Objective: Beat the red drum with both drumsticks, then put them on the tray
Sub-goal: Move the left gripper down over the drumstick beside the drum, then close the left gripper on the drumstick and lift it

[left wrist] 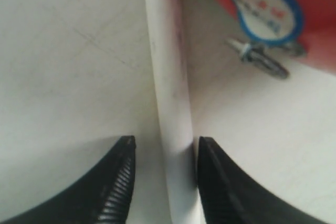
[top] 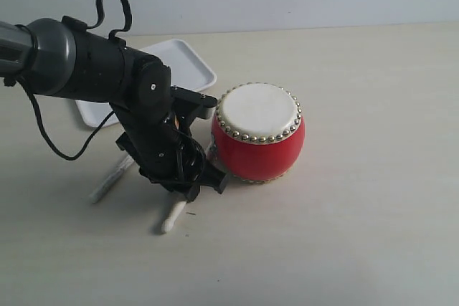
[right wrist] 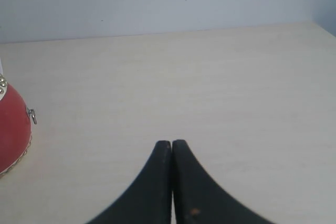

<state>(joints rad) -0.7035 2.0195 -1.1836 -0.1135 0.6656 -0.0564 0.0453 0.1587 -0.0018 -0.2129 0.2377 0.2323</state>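
The left gripper (left wrist: 164, 142) has its 2 jaws about half open, straddling 1 drumstick (left wrist: 168, 77) that lies flat on the table (left wrist: 63, 51). One black finger (left wrist: 212, 182) touches the stick's side, while the other stands off it with a strip of table showing between, so the stick is not clamped. Just beyond that stick is the lower wall of the red drum (left wrist: 315, 3), with a blue-ringed round label (left wrist: 268, 6) and a small metal ring (left wrist: 262, 59).

In the exterior view, this gripper (top: 190, 184) is low at centre-left of the frame, beside the drum's (top: 258, 134) lower-left side. The straddled stick's end (top: 172, 218) pokes out below it. The 2nd drumstick (top: 107, 180) lies on the table further left, and the white tray (top: 186, 62) sits in the upper left, behind the arm.

The right gripper (right wrist: 171, 142) has its jaws pressed together on nothing, over bare table (right wrist: 210, 77).
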